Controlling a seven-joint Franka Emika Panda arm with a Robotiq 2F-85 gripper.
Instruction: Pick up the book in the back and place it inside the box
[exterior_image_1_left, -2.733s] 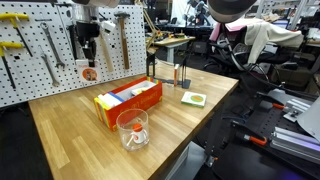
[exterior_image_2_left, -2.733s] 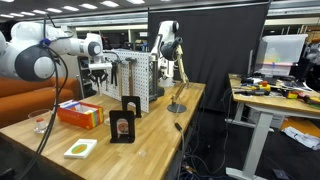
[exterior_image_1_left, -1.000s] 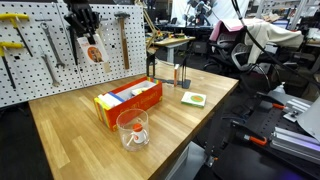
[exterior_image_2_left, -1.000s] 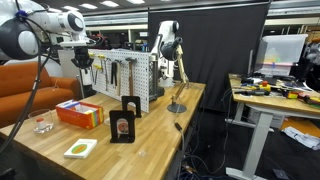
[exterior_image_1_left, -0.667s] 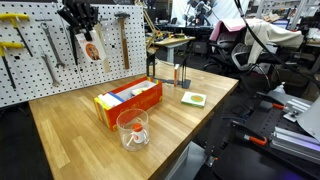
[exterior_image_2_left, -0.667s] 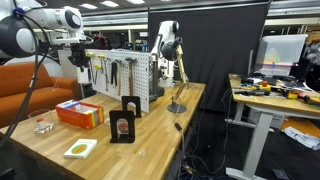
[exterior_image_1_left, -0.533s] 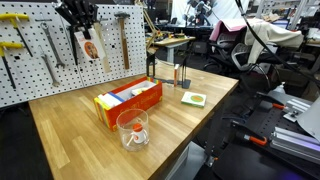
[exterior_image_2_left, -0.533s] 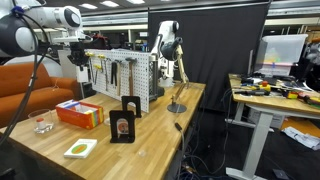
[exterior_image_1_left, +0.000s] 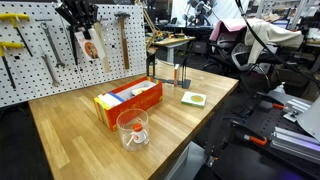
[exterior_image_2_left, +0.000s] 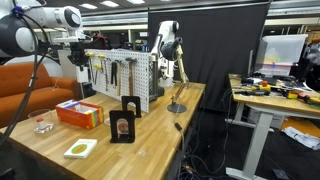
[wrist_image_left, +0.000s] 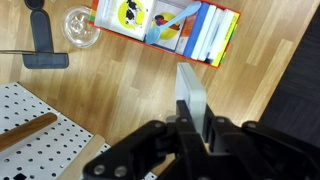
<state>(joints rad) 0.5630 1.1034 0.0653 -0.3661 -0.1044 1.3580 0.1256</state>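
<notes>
My gripper (exterior_image_1_left: 85, 27) hangs high over the table's back, in front of the pegboard, and is shut on the book (exterior_image_1_left: 91, 47). The book is thin and white with an orange-red round picture, and hangs tilted below the fingers. In the wrist view the book (wrist_image_left: 192, 92) shows edge-on between the black fingers (wrist_image_left: 190, 128). The orange-red box (exterior_image_1_left: 128, 99) lies on the table below, forward of the gripper. It also shows in an exterior view (exterior_image_2_left: 80, 113) and at the top of the wrist view (wrist_image_left: 165, 25). In an exterior view the gripper (exterior_image_2_left: 80, 58) is above the box's far end.
A clear plastic cup (exterior_image_1_left: 132, 128) stands in front of the box. A green-and-white pad (exterior_image_1_left: 194, 98) lies near the table edge. A black picture stand (exterior_image_2_left: 123, 122) is beside the box. A pegboard with tools (exterior_image_1_left: 35, 45) rises behind the table.
The gripper has lifted the book from low against the pegboard to high above the table and tilted it. In the last half second it barely moves.
</notes>
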